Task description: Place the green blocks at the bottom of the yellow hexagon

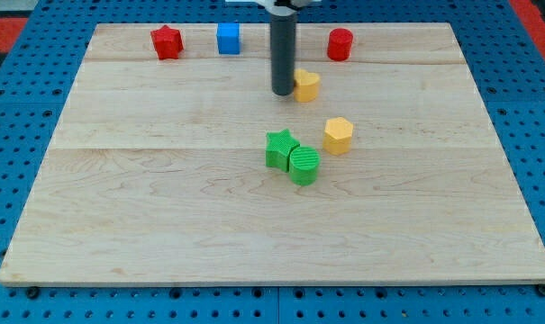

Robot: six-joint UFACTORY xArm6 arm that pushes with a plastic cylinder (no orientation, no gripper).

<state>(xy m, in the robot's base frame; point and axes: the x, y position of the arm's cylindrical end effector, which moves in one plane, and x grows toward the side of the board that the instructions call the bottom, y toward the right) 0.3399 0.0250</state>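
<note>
My tip [282, 93] rests on the wooden counter [164, 207] near the view's top, just left of a yellow block [306, 85] of unclear shape, touching it or very nearly. The end effector is a plain rod with nothing that spreads or presses together, and it holds nothing. Below my tip, toward the view's bottom, lie the green star [280, 148] and the green cylinder [304, 166], touching each other. The yellow hexagon [338, 135] sits just to their upper right. Counting: two green blocks, two yellow, two red, namely a red star [167, 41] and a red cylinder [340, 43], and one blue cube [228, 38].
</note>
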